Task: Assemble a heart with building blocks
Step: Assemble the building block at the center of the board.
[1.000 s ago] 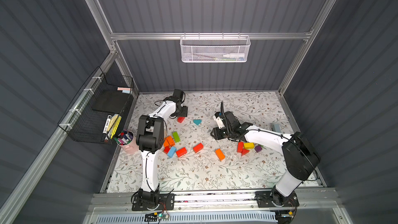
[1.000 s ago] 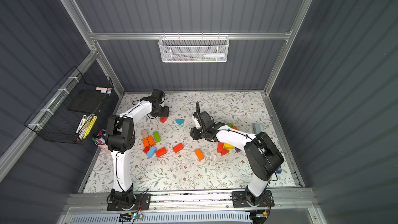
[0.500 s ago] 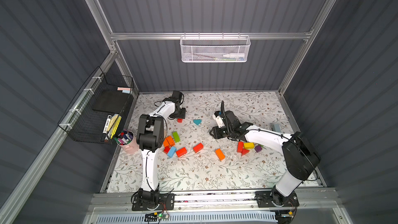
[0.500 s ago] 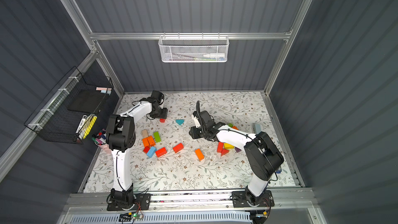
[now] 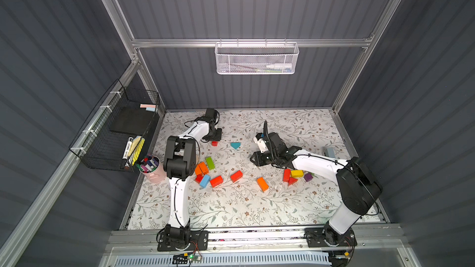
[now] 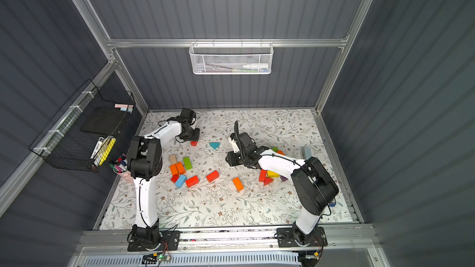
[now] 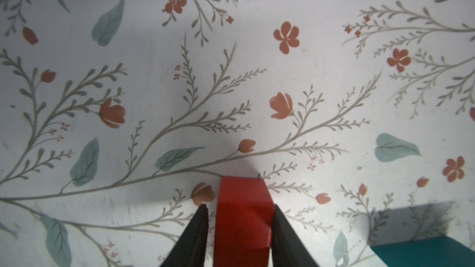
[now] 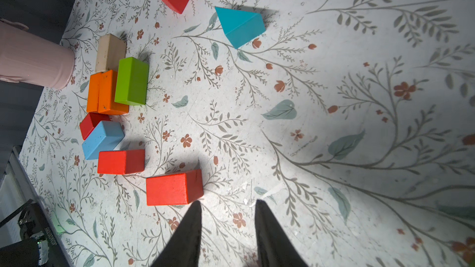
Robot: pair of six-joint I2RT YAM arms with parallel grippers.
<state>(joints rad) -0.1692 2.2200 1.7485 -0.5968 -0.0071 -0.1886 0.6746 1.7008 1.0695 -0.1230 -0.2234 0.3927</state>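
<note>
Several blocks (image 5: pixel 202 168) lie bunched on the mat (image 5: pixel 231 209) beside your left arm's elbow. Farther back, your left gripper (image 7: pixel 240 205) straddles a small red cube (image 7: pixel 241 191). Its jaws are apart: one finger (image 7: pixel 285 232) touches the cube and the other stands just off it. A teal wedge (image 5: pixel 235 145) lies near. Your right gripper (image 8: pixel 228 201) points at bare mat, jaws apart and empty. A yellow block (image 5: pixel 297 173) sits with red and purple neighbours under your right forearm.

red block (image 7: pixel 243 217), teal wedge (image 8: pixel 240 25), floral mat (image 5: pixel 231 209)
</note>
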